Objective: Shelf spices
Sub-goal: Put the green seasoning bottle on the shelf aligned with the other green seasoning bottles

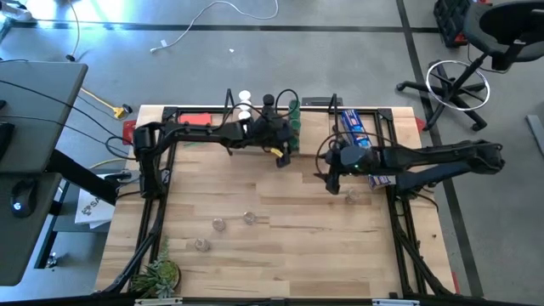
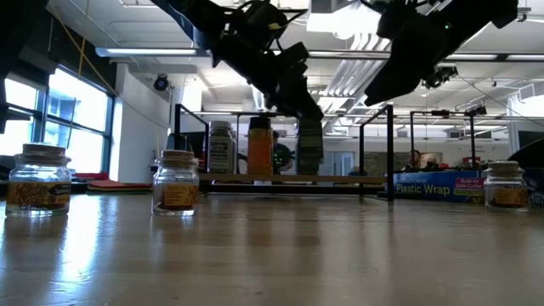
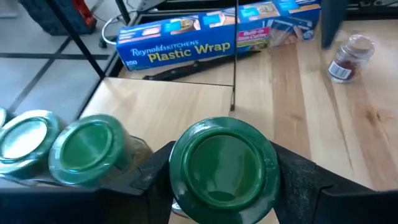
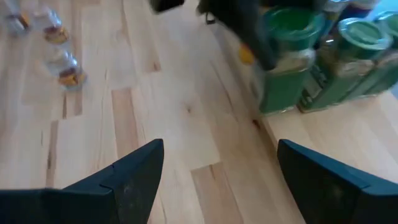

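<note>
High view: we look straight down on the wooden table (image 1: 280,255); both arms reach in over its far half.
Left gripper (image 3: 224,180): we see it at the shelf, fingers clamped on either side of a green-lidded jar (image 3: 224,165), one dark finger pressing each flank of the lid.
Held jar's place: in the low view it sits under the left arm at the shelf board, beside the jars already standing there; we cannot tell whether its base touches the board.
Shelf (image 2: 289,178): a light board in a thin black wire frame, at the far edge of the table.
Jars on the shelf: we count two more green lids (image 3: 90,149) just beside the held one, with white-lidded jars (image 1: 245,104) farther along the row.
Right gripper (image 4: 217,180): it hovers over bare table near the shelf's end, fingers spread wide apart, nothing between them.
Loose jars: three clear-lidded ones (image 1: 223,224) stand well apart from the shelf on the near half of the table; another (image 1: 352,196) stands just beside the right gripper.
Plastic wrap box (image 3: 217,37): the long blue packet lies just past the shelf's upright end.
Red card (image 1: 197,118): flat at the far left corner of the table.
</note>
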Controlling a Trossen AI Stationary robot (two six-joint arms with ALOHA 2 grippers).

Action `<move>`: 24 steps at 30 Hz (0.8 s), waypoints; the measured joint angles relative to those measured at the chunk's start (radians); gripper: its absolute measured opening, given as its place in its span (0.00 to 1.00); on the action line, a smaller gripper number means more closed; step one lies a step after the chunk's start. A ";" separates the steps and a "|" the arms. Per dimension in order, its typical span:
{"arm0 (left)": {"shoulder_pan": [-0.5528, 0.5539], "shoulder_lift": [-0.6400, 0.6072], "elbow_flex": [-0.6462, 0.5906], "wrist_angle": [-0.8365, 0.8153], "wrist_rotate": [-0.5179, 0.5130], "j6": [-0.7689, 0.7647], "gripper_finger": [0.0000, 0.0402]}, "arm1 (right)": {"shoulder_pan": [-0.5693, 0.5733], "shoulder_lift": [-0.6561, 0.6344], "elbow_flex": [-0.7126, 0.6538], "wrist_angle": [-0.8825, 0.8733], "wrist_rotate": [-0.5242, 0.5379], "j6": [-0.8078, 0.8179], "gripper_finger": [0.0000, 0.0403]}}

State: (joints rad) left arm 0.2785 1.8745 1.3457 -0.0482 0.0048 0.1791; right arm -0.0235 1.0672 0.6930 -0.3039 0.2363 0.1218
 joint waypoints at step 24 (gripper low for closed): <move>0.002 0.060 0.002 0.041 -0.022 0.062 0.53 | -0.003 0.268 0.000 0.215 0.000 -0.051 0.77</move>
State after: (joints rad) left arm 0.2802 1.9347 1.3479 -0.0077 -0.0174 0.2413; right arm -0.0261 1.3354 0.6926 -0.0888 0.2363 0.0708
